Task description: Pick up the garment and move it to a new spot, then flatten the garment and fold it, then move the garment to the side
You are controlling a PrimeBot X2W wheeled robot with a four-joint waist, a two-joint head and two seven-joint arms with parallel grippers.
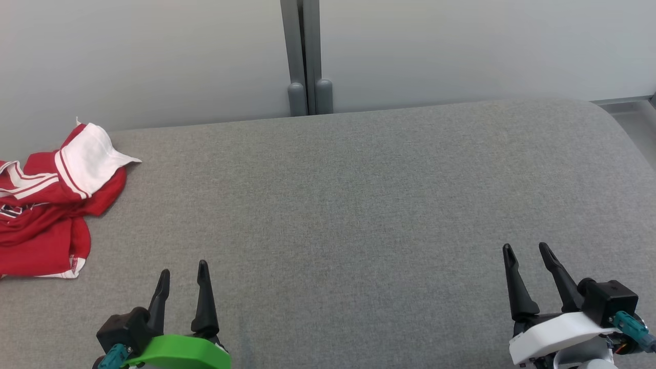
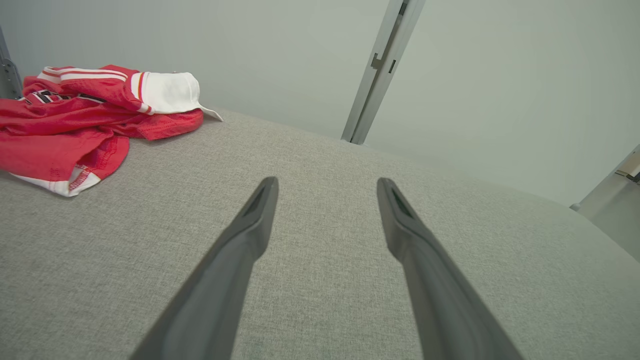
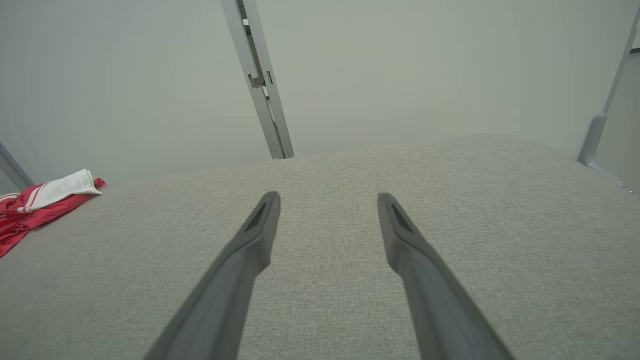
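A crumpled red-and-white jersey (image 1: 48,205) lies at the far left of the grey cushion (image 1: 359,205). The left gripper (image 1: 183,277) and right gripper (image 1: 528,256) hover apart, jaws spread, holding nothing.

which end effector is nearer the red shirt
Left. The left end effector sits open just to the shirt's right, near its hem. The right end effector, also open, is far across the grey surface on the opposite side.
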